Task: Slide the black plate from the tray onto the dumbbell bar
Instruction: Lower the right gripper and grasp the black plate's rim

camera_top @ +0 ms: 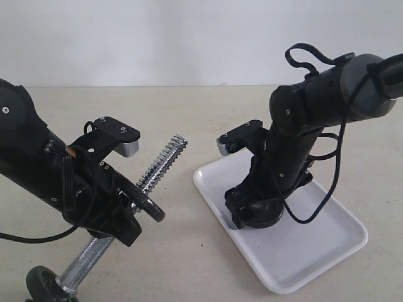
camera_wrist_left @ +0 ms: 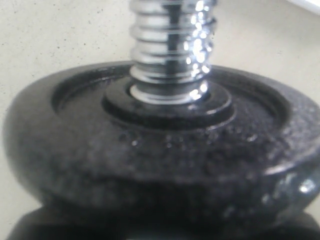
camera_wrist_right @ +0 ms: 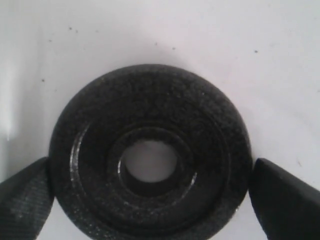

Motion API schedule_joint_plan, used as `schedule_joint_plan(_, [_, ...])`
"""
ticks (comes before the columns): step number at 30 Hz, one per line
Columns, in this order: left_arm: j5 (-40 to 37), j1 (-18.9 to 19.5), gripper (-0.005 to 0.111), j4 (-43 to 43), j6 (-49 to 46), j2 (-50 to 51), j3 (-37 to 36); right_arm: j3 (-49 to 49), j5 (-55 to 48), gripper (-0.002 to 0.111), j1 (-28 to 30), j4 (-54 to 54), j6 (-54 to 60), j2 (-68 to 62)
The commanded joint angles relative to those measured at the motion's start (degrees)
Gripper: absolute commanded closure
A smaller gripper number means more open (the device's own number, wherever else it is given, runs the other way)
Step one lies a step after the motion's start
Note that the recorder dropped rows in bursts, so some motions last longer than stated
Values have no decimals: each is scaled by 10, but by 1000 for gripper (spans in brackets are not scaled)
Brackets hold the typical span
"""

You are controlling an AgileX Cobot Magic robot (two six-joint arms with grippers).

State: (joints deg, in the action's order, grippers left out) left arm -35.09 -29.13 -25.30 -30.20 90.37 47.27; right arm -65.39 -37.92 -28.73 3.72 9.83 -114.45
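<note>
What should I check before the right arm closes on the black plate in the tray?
1. Black plate lying flat on the tray: ok.
2. Right gripper lowered over it, jaws open, one on each side: ok.
3. Jaws touching the plate's rim: cannot tell.
4. Left gripper holding the dumbbell bar tilted upward: ok.
5. Bar's threaded end bare above the disc already on it: ok.
</note>
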Motion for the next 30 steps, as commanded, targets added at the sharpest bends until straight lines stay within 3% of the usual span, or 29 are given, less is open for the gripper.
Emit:
schedule_joint_plan(1, [35, -2, 102, -38, 2, -26, 13, 18, -1, 14, 1, 11, -5, -28])
schedule_joint_plan(25, [35, -2, 102, -38, 2, -26, 13, 18, 29, 14, 1, 27, -5, -28])
schedule_joint_plan(27, [35, -2, 102, -38, 2, -26, 13, 18, 30, 22, 1, 37, -5, -28])
schedule_joint_plan(30, [35, -2, 102, -38, 2, -26, 13, 18, 27, 48, 1, 42, -5, -28])
